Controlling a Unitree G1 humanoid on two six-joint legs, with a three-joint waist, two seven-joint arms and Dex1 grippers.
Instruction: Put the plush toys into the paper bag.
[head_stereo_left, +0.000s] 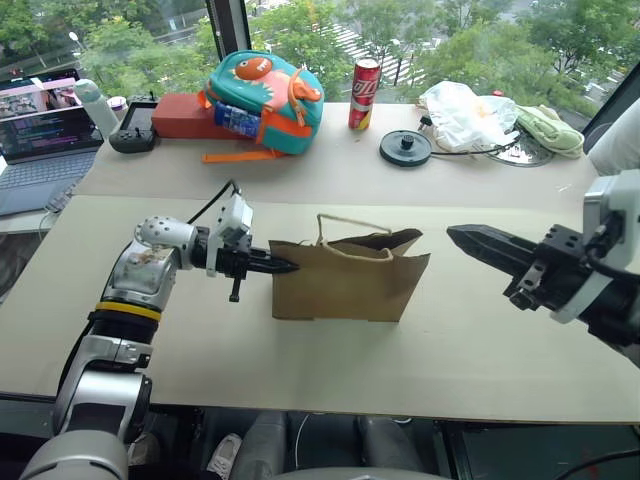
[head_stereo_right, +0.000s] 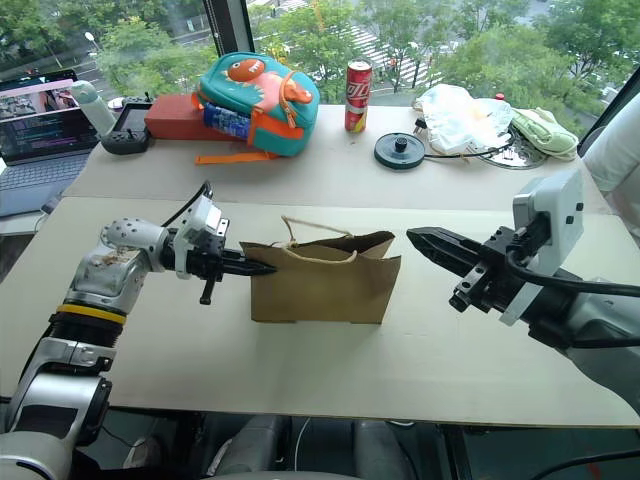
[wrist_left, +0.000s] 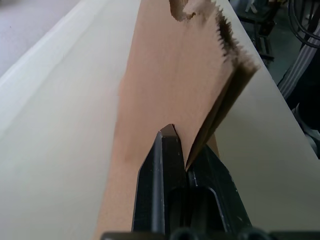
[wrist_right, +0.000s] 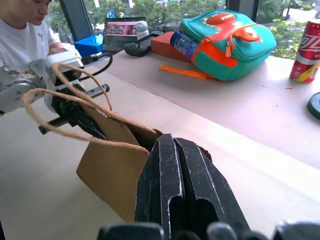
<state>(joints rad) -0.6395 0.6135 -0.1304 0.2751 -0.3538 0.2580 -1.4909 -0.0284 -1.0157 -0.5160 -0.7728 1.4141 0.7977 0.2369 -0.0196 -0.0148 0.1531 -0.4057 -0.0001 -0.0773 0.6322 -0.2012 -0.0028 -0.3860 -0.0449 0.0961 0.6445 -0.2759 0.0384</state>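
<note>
Mid-frame on the table (head_stereo_left: 150, 390) stands the paper bag (head_stereo_left: 345, 280); my left gripper (head_stereo_left: 285, 266) is pinched shut on its left edge, my right gripper (head_stereo_left: 470, 240) shut and empty at right. No plush toys visible (perhaps already inside); pulling harder could tear or topple the bag.

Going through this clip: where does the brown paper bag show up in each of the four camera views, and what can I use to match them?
Left eye view: paper bag stands mid-table, just right of centre.
Right eye view: again central, between the two hands.
Left wrist view: its brown side fills the middle, its edge pinched in the left hand.
Right wrist view: left of centre, handles up, behind the shut right hand.
Shared landmark: the teal backpack, in both eye views and the right wrist view.
</note>
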